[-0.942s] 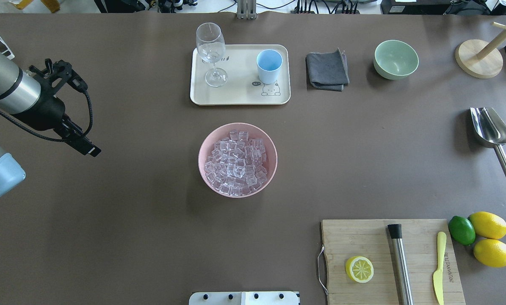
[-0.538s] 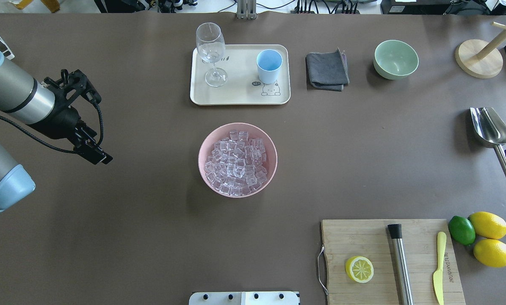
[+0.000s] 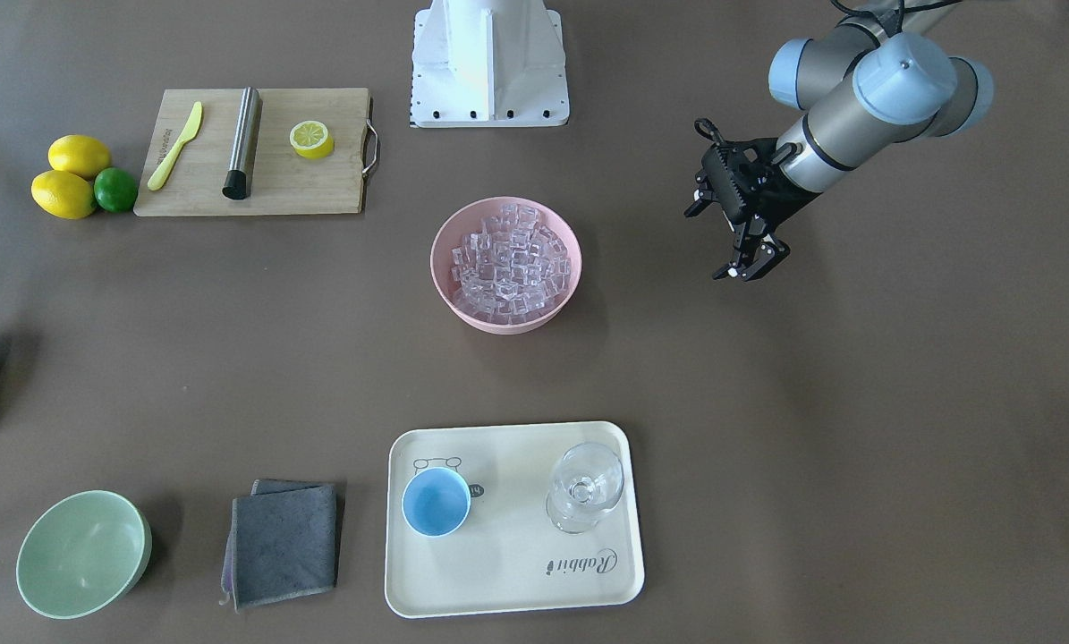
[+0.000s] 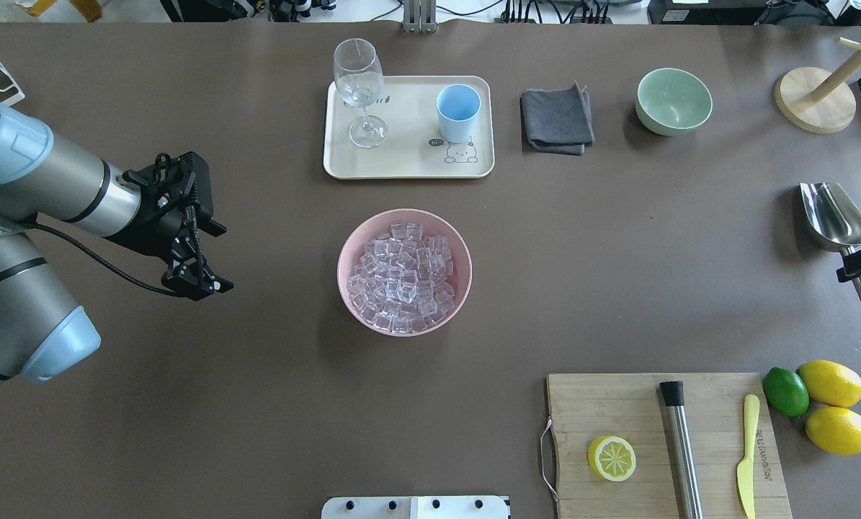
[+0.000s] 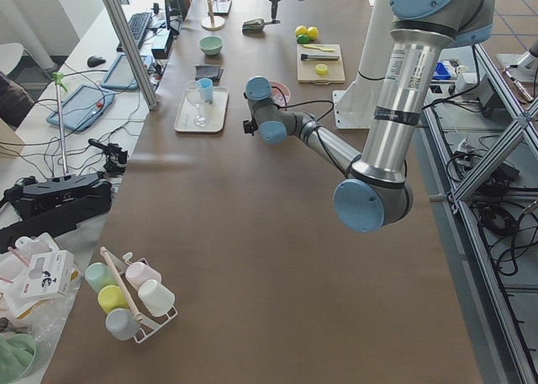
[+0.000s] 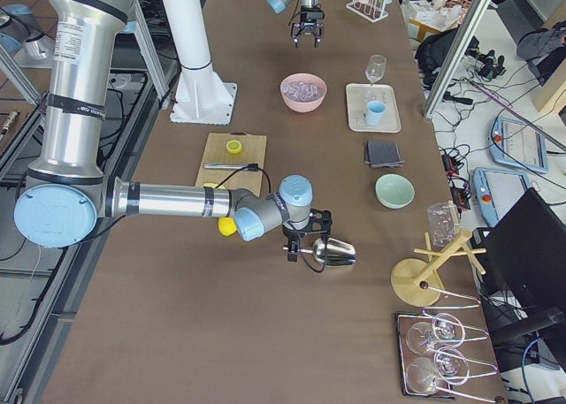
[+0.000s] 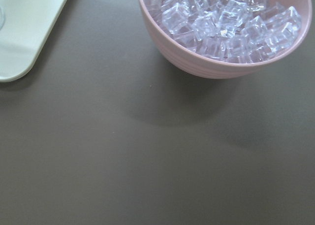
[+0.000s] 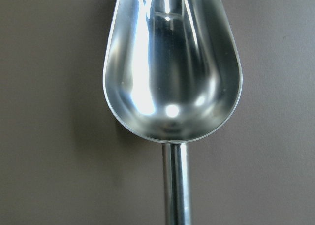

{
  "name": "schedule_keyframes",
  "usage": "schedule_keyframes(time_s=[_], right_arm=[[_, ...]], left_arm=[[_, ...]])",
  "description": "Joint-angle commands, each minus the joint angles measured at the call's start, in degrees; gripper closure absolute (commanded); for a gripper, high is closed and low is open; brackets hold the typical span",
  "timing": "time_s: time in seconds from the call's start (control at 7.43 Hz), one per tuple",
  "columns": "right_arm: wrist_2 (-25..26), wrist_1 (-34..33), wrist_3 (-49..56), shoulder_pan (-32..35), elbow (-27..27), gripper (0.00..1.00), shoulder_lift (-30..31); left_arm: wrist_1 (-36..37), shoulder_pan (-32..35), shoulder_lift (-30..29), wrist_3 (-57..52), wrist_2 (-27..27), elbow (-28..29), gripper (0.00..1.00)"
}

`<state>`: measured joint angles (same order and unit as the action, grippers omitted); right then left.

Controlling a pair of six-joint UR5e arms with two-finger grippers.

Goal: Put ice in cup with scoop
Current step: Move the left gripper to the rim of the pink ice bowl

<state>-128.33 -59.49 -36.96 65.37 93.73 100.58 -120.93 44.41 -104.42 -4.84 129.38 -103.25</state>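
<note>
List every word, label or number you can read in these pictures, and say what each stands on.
"Rabbit": cursive print on the cream tray.
Dark speech bubble on the tray beside the cup: too blurred to read.
Print on the cutting board beside the yellow knife: too small to read.
Labels on the left arm: too small to read.

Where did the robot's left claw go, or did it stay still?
Yes, it moved. In the overhead view the left gripper has slid closer to the pink bowl, which stayed put.
</note>
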Motion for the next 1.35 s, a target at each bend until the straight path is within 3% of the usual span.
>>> schedule_keyframes(time_s=[0.0,0.4,0.54,0.94,1.08,1.21], right_arm=[[2.73,4.63,-3.63,-2.0,-0.22,0.11,1.45],[4.66,9.02,-6.96,-3.49,-0.83,0.11,2.86],[4.67,10.18,-7.68,-3.93,-1.01,0.17,2.95],[5.2,10.28,-7.6,-4.38,-1.45,0.58,2.95],[5.2,10.28,-7.69,-4.38,-1.45,0.9,2.95],[5.2,10.28,-7.6,-4.38,-1.36,1.0,2.87]], left_arm=[[-12.77,-3.35,-0.08,-4.63,-2.19,5.93,0.01],[-14.33,-5.72,-4.55,-4.74,-5.88,9.12,0.01],[-14.59,-6.26,-4.73,-5.0,-7.29,9.12,0.01],[-14.24,-7.14,-6.66,-12.74,-9.94,9.91,0.01],[-14.42,-7.31,-6.67,-12.74,-9.85,9.83,0.01],[-14.51,-7.23,-6.32,-13.0,-9.33,9.31,0.01]])
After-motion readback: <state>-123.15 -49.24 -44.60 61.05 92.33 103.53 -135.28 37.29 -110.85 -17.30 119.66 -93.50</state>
